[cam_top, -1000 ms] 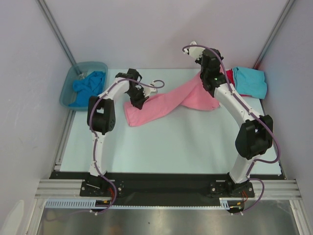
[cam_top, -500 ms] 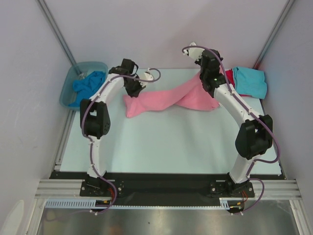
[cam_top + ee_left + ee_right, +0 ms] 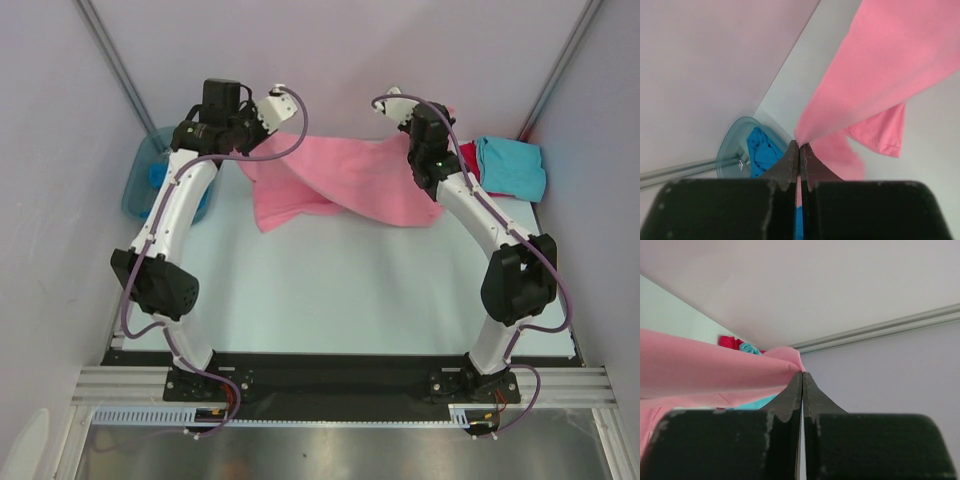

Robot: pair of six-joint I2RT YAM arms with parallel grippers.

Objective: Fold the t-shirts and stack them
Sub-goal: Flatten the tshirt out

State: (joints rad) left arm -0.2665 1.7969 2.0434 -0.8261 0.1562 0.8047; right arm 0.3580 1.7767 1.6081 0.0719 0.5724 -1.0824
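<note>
Wide pale counter (image 3: 340, 290) spread out under both arms, and across the back of it the big light pink t-shirt (image 3: 340, 180) is up in the air! It is strung between the left hand (image 3: 799, 146) and the right hand (image 3: 802, 374) and sags below them in a broad sheet. The lower folds seem to trail on the counter beneath the left hand.

Left arm (image 3: 180, 200) is reared up tall. The elbow is high and the forearm is cocked over, with the wrist turned inward toward the right hand. Right arm (image 3: 480, 215) sweeps up in a long arc from its base and tips forward at the wrist, level with its partner.

Below and outside the left hand sits the translucent tub (image 3: 735, 137) with the brighter blue t-shirt (image 3: 760, 150) bunched inside it. Just outside the right hand, down on the counter, lies the turquoise t-shirt (image 3: 512, 165), folded flat. The red t-shirt (image 3: 468, 155) peeks out at its near edge, tucked between the turquoise one and the right arm's wrist.

Now the hands themselves. The left hand is clenched tight, fingertips pinched together on a gathered point of the pink cloth, which fans away from the tips. The right hand is clenched as well, nipping a small fold of the same pink t-shirt right at its tips.
</note>
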